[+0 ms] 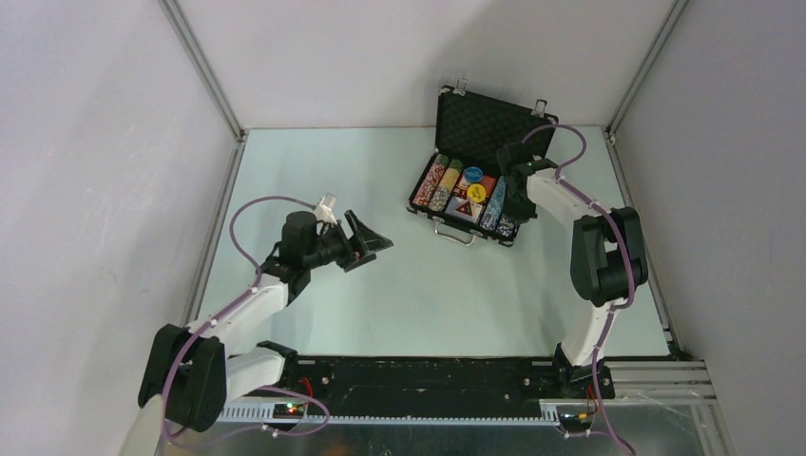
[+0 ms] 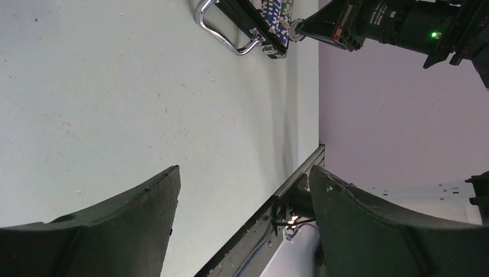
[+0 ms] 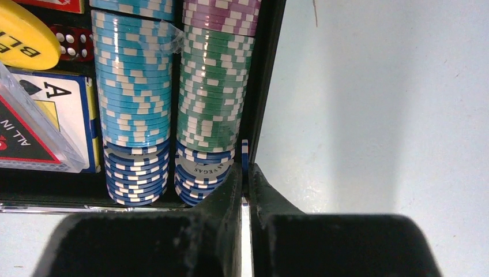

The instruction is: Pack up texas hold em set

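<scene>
The black briefcase [image 1: 480, 128] lies open at the back right of the table, its lid propped up and its silver handle [image 2: 222, 36] facing the arms. Rows of poker chips [image 3: 135, 86] fill the tray beside a yellow disc [image 3: 23, 40], red dice [image 3: 72, 41], a card deck [image 3: 63, 98] and a triangular piece [image 3: 29, 133]. My right gripper [image 3: 246, 170] is at the case's near right corner, shut on a blue chip [image 3: 245, 153] that stands on edge against the case wall. My left gripper [image 2: 245, 170] hovers open with nothing between its fingers, left of centre and well away from the case.
Grey walls with metal frame rails [image 1: 204, 71] close the table on three sides. A black rail [image 1: 428, 370] with cable tracks runs along the near edge between the arm bases. The right arm's elbow [image 1: 604, 252] stands near the right wall.
</scene>
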Controlling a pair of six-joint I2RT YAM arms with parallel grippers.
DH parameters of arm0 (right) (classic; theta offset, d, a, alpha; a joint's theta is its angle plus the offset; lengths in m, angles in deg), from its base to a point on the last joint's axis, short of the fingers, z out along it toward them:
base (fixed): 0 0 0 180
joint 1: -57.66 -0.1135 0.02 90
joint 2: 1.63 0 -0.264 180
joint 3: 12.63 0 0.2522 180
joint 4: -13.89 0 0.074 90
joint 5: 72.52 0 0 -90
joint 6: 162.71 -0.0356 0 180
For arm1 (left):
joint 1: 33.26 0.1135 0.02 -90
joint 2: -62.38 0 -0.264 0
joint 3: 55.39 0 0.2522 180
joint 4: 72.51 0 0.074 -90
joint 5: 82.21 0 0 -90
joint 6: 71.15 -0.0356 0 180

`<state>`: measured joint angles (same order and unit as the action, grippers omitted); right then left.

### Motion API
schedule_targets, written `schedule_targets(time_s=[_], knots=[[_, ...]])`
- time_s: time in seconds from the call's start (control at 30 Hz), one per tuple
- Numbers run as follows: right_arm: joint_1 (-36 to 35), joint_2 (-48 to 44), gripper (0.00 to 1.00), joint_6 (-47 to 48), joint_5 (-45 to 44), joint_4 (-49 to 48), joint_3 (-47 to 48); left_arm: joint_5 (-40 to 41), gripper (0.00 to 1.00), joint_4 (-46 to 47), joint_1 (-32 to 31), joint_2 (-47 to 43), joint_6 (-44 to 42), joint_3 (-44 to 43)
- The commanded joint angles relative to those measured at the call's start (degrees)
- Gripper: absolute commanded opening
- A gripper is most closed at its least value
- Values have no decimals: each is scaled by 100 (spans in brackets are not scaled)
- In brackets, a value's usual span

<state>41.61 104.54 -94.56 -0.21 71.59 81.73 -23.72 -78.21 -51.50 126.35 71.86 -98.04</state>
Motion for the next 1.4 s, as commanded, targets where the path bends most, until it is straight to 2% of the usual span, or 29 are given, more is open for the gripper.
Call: schedule_targets(time_s=[0.0, 0.2, 0.37, 0.43, 0.6, 0.67, 0.77, 0.93, 1.1, 1.37], knots=[[6, -344, 1, 62, -188, 90, 0, -169, 86, 133, -14, -223, -20, -31], [84, -795, 0, 126, -310, 147, 1, -185, 85, -246, -20, -636, -205, -356], [129, -1439, 0, 675, -40, -247, -98, 148, 85, -1831, -7, -1048, -1350, -1051], [137, -1795, 0, 976, 307, -713, -427, 369, 85, -2350, 28, -1257, -1760, -1294], [108, -2792, 0, 2028, 1684, -2684, -1616, 681, 86, -3268, 129, -1647, -2421, -1693], [108, -3011, 0, 2666, 2112, -2969, -1920, 764, 86, -3521, 140, -1697, -2707, -1779], [170, -3071, 0, 3427, 2630, -2848, -1993, 1136, 86, -3775, 145, -1773, -3073, -1757], [251, -2999, 0, 5024, 3578, -2239, -1960, 1530, 86, -3882, 145, -1946, -3204, -1585], [350, -2523, 0, 5896, 4155, -1242, -1559, 1920, 86, -3977, 140, -2086, -3294, -1582], [299, -1832, 0, 6638, 4241, -577, -1236, 2145, 86, -4055, 144, -2075, -3362, -1603]])
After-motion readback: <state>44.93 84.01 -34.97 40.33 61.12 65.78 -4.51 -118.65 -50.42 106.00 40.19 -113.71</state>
